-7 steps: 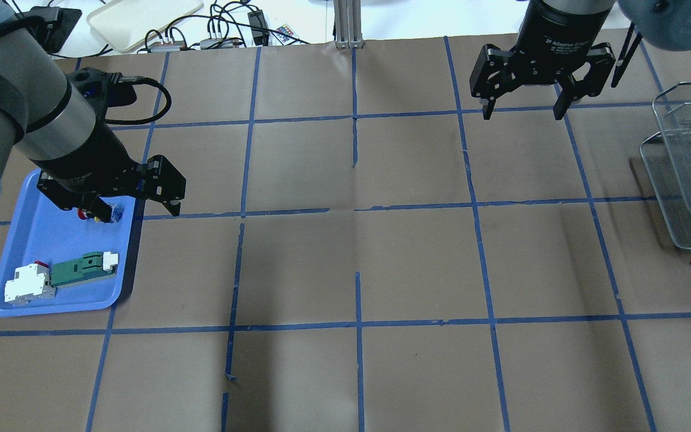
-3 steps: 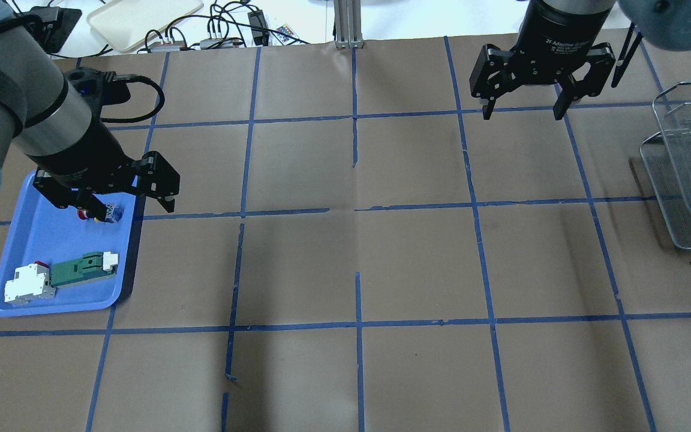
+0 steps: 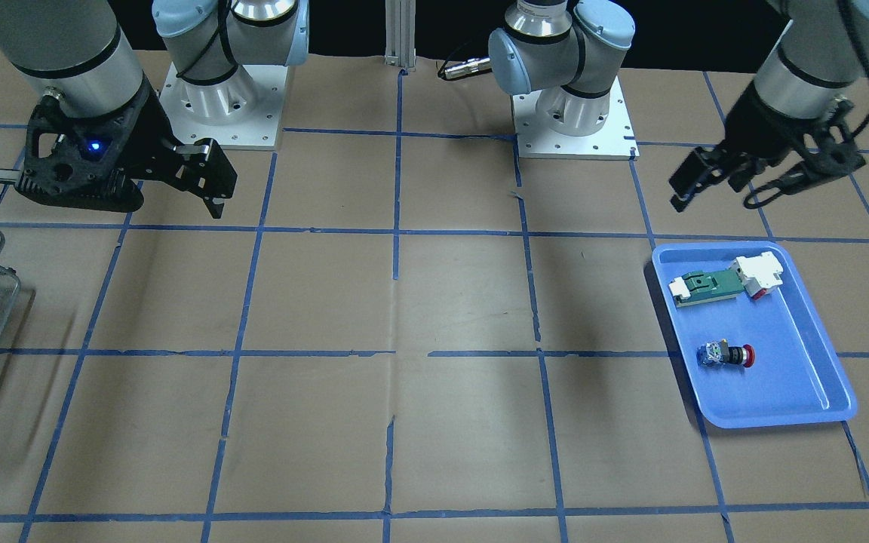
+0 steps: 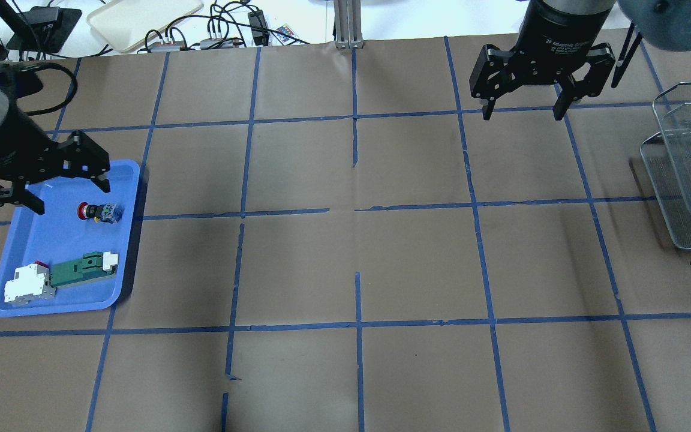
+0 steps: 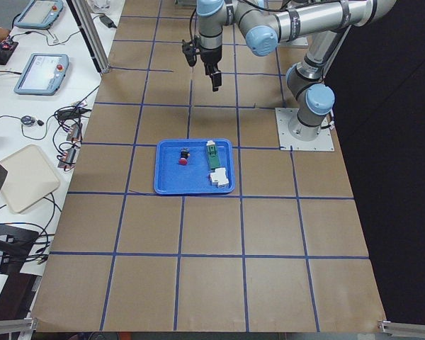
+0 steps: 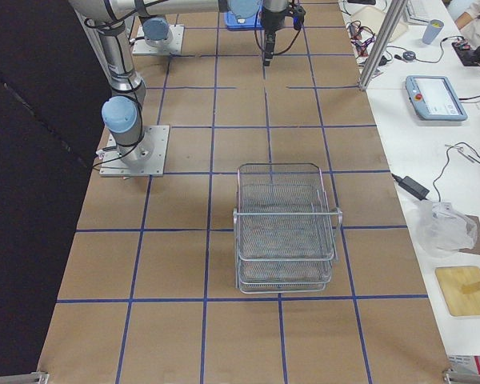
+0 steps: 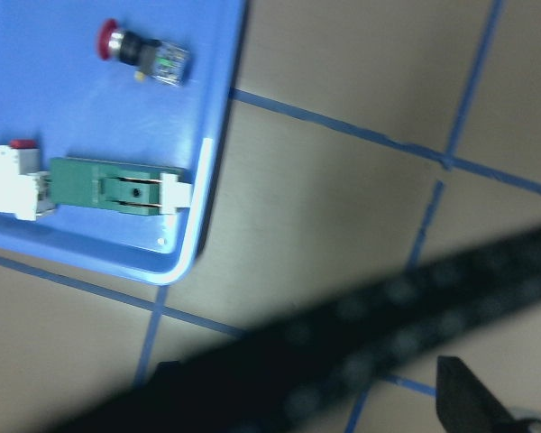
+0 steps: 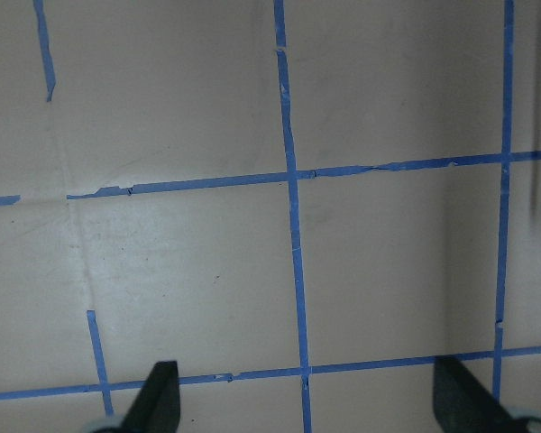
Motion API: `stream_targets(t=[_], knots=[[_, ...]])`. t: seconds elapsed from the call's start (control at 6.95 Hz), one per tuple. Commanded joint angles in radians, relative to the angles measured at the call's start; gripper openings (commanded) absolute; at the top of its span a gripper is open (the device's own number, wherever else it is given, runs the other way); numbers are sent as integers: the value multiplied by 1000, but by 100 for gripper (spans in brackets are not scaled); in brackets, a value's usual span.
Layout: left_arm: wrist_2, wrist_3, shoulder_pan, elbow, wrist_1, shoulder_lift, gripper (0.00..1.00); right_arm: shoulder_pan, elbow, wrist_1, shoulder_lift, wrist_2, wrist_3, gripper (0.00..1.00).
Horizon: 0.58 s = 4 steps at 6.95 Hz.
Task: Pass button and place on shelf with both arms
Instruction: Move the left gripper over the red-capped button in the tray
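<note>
The button [image 4: 98, 212] lies on its side in the blue tray [image 4: 51, 240], red cap pointing left. It also shows in the front view [image 3: 726, 354] and in the left wrist view [image 7: 144, 54]. My left gripper [image 4: 71, 198] is open and empty. It hangs above the tray's far end, just left of the button, and touches nothing. My right gripper [image 4: 523, 114] is open and empty at the far right of the table. The wire-mesh shelf [image 4: 690, 174] stands at the right edge, and the right side view shows it whole [image 6: 284, 232].
A green flat module [image 4: 81, 269] joined to a white block [image 4: 29, 283] lies in the tray's near end. Cables and a cream tray [image 4: 141, 18] lie beyond the table's far edge. Brown paper with blue tape lines covers the table [image 4: 357, 264].
My left gripper has moved left, off the button, which now shows whole and lies in the same spot in the tray. The right arm has not moved.
</note>
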Motion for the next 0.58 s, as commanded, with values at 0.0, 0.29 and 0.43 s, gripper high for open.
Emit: stream_targets(t=[0.0, 0.29, 0.43], knots=[[-14, -8, 212, 4, 123, -109, 100, 0, 0, 1, 0, 0, 0, 100], [-14, -128, 233, -4, 349, -181, 100, 0, 0, -1, 0, 0, 0, 100], [-25, -281, 233, -8, 373, -230, 100, 0, 0, -1, 0, 0, 0, 100]])
